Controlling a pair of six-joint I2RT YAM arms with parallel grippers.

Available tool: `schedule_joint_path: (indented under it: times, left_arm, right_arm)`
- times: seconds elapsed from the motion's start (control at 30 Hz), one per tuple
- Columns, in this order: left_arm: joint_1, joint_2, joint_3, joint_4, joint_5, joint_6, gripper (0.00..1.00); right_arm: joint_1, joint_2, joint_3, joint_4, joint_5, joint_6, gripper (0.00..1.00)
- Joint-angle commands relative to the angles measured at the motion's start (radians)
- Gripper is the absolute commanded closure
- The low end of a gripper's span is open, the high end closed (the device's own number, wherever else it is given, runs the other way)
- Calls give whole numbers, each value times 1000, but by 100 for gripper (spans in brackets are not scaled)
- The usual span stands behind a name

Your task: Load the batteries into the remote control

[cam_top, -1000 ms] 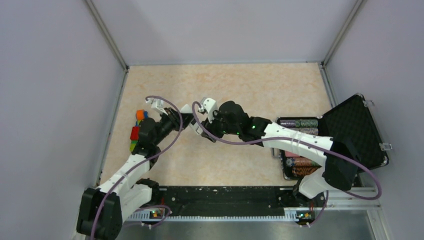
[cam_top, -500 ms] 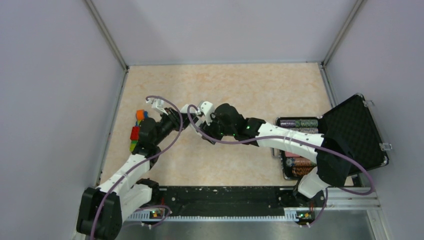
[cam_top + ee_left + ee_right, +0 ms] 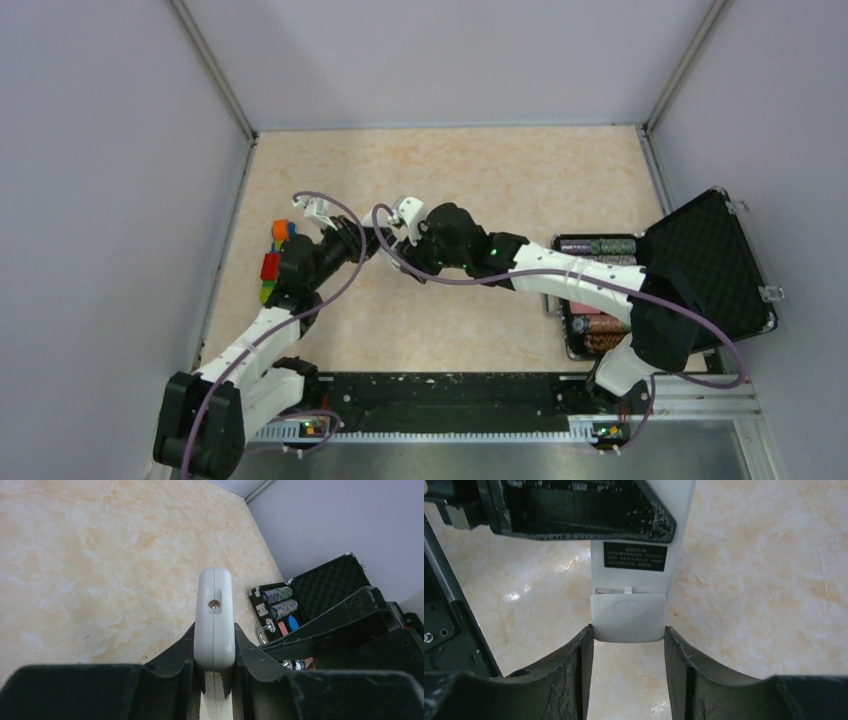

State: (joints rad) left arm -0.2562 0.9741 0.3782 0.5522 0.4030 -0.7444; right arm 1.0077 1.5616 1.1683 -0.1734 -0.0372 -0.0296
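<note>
- My left gripper (image 3: 214, 647) clamps the remote control (image 3: 215, 605) edge-on; I hold it rigid.
- My right gripper (image 3: 628, 632) pinches the battery cover (image 3: 629, 615) by its sides; I judge a straight slide off, no twisting.

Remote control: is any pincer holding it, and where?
Yes: the left pincer clamps the remote control mid-body; the right pincer appears to pinch its battery-cover end.

Table's (image 3: 480, 170) a beige marble-looking top. Sitting right on it: an open black case (image 3: 700, 260) over on the right, plus some colourful blocks (image 3: 270, 264) by the left edge.
</note>
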Motion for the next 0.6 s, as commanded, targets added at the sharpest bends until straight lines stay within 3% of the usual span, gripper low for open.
schedule_joint_path:
  times: [0.0, 0.57]
  left_arm:
    - [-3, -4, 45, 49, -4, 24, 100]
    - [-3, -8, 56, 31, -38, 27, 100]
  right_arm:
    - [14, 23, 79, 16, 24, 5, 62]
    - [14, 39, 72, -13, 8, -1, 62]
